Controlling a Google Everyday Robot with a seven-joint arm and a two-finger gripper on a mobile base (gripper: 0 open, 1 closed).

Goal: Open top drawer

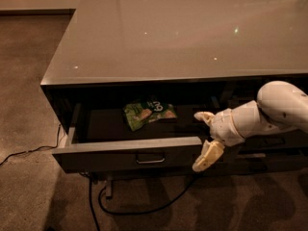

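Note:
The top drawer stands pulled out from under the glossy grey countertop. Its front has a small metal pull handle at the centre. A green snack bag lies on the drawer's floor. My gripper is at the right end of the drawer front. Its fingers are spread wide: one cream fingertip is over the drawer's inside, the other is in front of the drawer face. The white arm comes in from the right.
Lower dark drawers sit behind the arm at the right. A black cable loops on the carpet under the cabinet, and a thin cord runs off to the left. The carpet floor lies open on the left.

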